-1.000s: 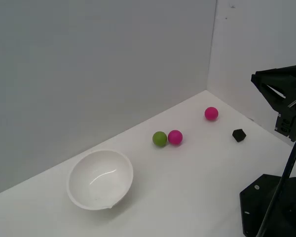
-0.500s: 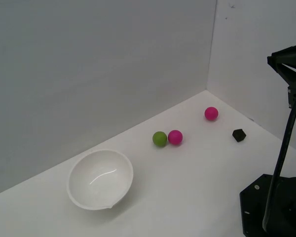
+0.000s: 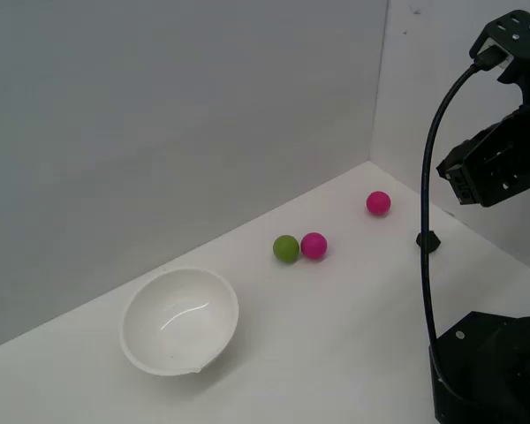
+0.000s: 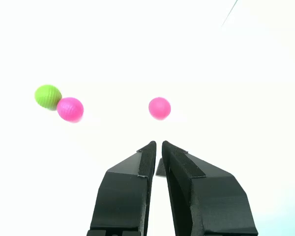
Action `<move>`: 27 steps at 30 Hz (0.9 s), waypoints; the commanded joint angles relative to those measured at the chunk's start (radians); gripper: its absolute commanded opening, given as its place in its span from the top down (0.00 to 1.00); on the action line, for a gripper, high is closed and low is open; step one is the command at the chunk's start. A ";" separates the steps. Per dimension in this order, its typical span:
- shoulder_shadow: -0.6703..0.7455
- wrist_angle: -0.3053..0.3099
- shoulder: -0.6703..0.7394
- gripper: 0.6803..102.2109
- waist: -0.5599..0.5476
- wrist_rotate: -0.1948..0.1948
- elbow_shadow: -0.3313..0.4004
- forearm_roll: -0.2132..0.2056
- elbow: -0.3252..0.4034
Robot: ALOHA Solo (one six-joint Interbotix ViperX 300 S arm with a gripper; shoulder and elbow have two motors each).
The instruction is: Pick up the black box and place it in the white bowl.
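Observation:
The black box (image 3: 428,239) is a tiny dark cube on the white table at the exterior view's right, partly crossed by the arm's cable. The white bowl (image 3: 178,320) sits tilted at the exterior view's left, hollow and empty. My arm (image 3: 493,163) is raised well above the table at the right, above the box. In the wrist view my gripper (image 4: 157,145) is shut with only a thin slit between the fingers and holds nothing. A dark sliver (image 4: 160,168) shows through that slit; the fingers hide the rest of it.
A green ball (image 3: 286,248) touches a pink ball (image 3: 314,245) mid-table, between bowl and box. Another pink ball (image 3: 378,202) lies near the back corner, close to the box. The black robot base (image 3: 490,371) stands at the lower right. Grey walls bound the table behind.
The arm has swung upward and back into view at the exterior view's right, its cable now crossing in front of the black box. Box, balls and bowl have not moved.

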 commanded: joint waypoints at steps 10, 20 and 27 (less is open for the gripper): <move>-0.095 0.005 -0.095 0.98 0.048 -0.008 -0.048 -0.008 -0.041; -0.152 0.006 -0.149 0.98 0.115 -0.015 -0.040 -0.009 -0.034; -0.201 0.005 -0.198 0.98 0.141 -0.015 -0.029 -0.014 -0.026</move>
